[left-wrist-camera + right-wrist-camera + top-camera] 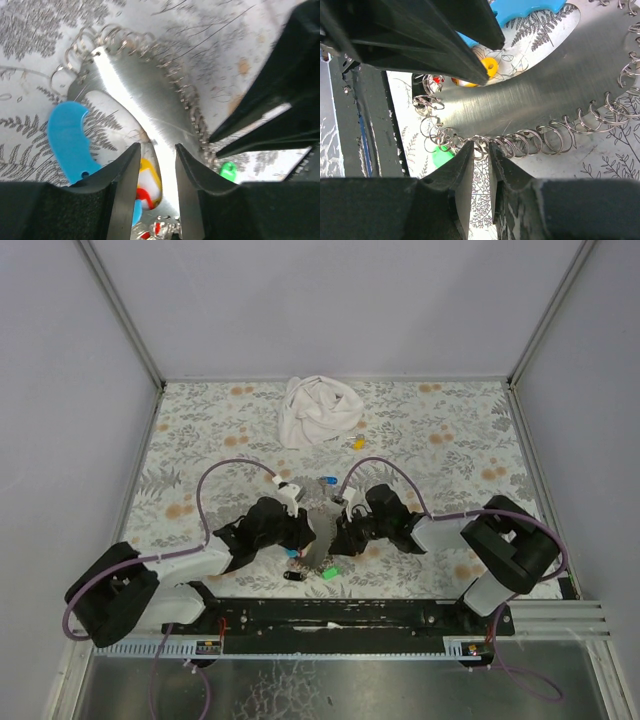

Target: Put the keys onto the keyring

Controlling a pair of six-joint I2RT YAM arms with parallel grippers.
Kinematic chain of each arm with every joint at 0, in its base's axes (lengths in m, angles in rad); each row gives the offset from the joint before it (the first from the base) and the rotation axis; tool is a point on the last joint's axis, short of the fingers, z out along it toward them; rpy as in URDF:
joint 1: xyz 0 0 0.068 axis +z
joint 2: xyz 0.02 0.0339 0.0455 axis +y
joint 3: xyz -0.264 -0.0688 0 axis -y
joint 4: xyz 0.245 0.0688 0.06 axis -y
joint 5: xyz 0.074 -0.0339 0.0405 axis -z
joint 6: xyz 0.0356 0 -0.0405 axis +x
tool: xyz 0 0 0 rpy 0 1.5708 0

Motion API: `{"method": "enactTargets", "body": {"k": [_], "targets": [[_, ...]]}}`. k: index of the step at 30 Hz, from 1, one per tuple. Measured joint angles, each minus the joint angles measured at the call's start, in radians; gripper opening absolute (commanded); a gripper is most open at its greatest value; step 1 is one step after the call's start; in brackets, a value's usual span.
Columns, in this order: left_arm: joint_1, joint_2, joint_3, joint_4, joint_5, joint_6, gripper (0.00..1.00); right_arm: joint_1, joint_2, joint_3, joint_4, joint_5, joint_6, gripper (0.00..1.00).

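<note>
A curved shiny metal plate [530, 100] with several keyrings [555, 137] hooked along its outer edge sits between both grippers [322, 532]. My left gripper [157, 146] is partly open over the plate's narrow end [165, 150]. My right gripper [481, 145] is partly open at the keyrings along the plate's edge. Its fingers [260, 120] show at the right of the left wrist view. Keys lie under and around the plate: a blue-capped one [70, 140], a green one [440, 157] and a yellow one [489, 65]. Another blue-capped key [328, 481] lies just beyond the grippers.
A crumpled white cloth [318, 410] lies at the back of the flower-patterned table [200, 440], with a small yellow piece [358, 443] beside it. A green key [330, 573] lies near the front rail [330, 615]. Grey walls close in three sides.
</note>
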Motion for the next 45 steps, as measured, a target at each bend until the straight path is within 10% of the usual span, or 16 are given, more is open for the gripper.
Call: {"method": "enactTargets", "body": {"k": [16,35,45], "targets": [[-0.005,0.053,0.039,0.035,0.296,-0.038,0.23,0.000,-0.311,-0.171,0.010,0.316,0.001,0.35],[-0.021,0.173,0.090,0.035,0.309,-0.082,0.23,0.000,-0.322,-0.194,0.035,0.357,0.005,0.36],[-0.028,0.197,0.100,0.036,0.307,-0.088,0.00,0.000,-0.322,-0.194,0.039,0.349,0.005,0.36]]}}
